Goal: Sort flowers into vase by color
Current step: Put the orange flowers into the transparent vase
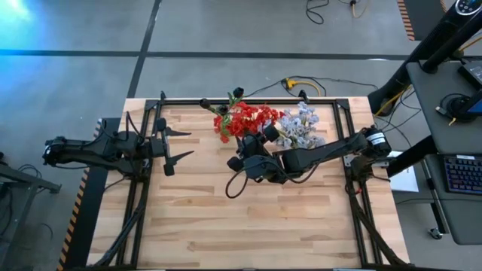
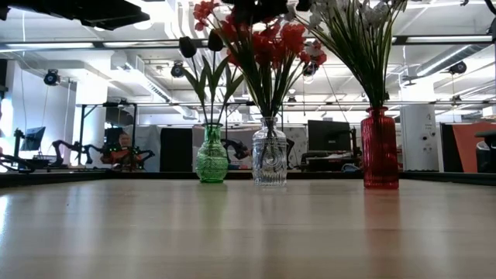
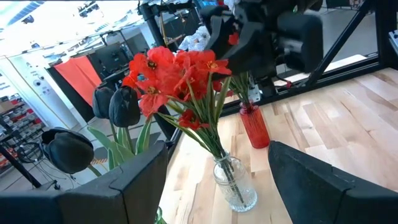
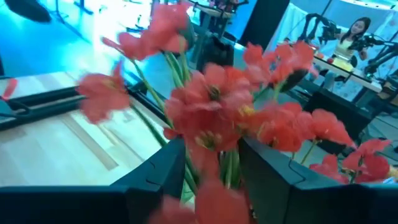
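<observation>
my right end effector hangs over the bunch of red flowers near the far edge of the counter, toward twelve o'clock from its centre, and its two dark fingers stand a little apart with green stems and red blossoms between them; i cannot tell whether they press on a stem or merely flank it. the red flowers stand in a clear glass vase, the middle of three vases in a row. beside it at the nine o'clock side in the low view is a green glass vase holding the dark near-black buds on long green stems, and at the three o'clock side a red glass vase holding the pale blue-white flowers. seen from above, the pale bunch lies just at three o'clock of the red bunch, touching it. my left end effector waits over the counter's nine o'clock side, well apart from the vases, its fingers spread wide with nothing between them. a person sits at a desk in the room beyond the counter.
</observation>
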Tool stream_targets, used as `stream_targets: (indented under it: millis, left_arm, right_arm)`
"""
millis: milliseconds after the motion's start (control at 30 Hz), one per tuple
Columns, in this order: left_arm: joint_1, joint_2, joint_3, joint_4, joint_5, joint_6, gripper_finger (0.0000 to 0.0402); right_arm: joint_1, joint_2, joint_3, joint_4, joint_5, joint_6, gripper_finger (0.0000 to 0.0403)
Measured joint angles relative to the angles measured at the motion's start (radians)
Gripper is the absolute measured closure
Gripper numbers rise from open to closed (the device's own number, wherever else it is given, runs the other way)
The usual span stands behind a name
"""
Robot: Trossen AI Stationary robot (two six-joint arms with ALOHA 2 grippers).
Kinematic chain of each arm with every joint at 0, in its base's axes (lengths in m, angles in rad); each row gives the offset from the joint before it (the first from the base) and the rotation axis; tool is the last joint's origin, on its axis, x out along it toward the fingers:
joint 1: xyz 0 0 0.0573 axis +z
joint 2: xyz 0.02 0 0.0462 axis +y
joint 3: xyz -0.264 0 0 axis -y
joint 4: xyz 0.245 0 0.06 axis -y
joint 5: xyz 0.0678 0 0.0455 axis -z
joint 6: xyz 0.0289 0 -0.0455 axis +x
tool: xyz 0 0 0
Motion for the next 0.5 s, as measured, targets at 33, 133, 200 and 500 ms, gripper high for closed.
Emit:
stream_targets:
  millis: [33, 133, 200, 500]
  left_arm:
    - [0.000, 0.000, 0.000, 0.000, 0.000, 0.000, 0.0141]
    - [0.000, 0.000, 0.000, 0.000, 0.000, 0.000, 0.0141]
    - [0.000, 0.000, 0.000, 0.000, 0.000, 0.000, 0.0141]
    - [0.000, 0.000, 0.000, -0.001, 0.000, 0.000, 0.0141]
  right_arm:
    - [0.004, 0.000, 0.011, -0.012, -0.001, 0.000, 0.0257]
    - [0.017, 0.000, 0.040, -0.048, -0.005, 0.001, 0.0250]
    - [0.028, 0.000, 0.061, -0.079, -0.011, 0.000, 0.0246]
    - [0.062, 0.000, 0.091, -0.293, -0.133, -0.010, 0.0228]
